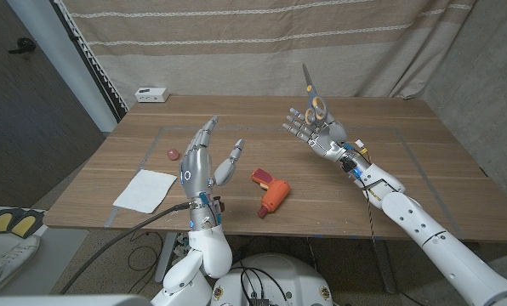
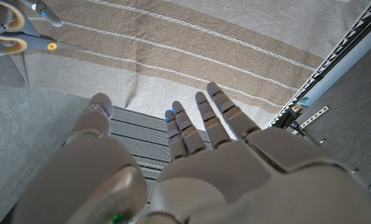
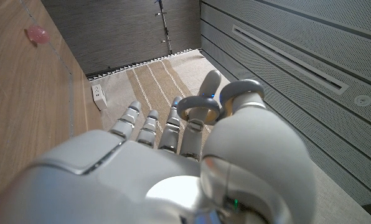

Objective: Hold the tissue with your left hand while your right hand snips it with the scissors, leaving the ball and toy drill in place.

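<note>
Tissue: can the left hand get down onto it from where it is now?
Probably yes. The left hand is raised, open and holding nothing, and the tissue lies flat just beside it with nothing on top or between them.

Even, soft light falls over the bench [image 1: 338, 183], casting only faint shadows and no glare. Both wrist views render the near hand large and slightly blurred, with corners dimmer.

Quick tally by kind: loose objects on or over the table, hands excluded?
White tissue: 1
Small pink ball: 1
Orange and red toy drill: 1
Grey-handled scissors, held in the right hand: 1
White box at far edge: 1
Total: 5
</note>
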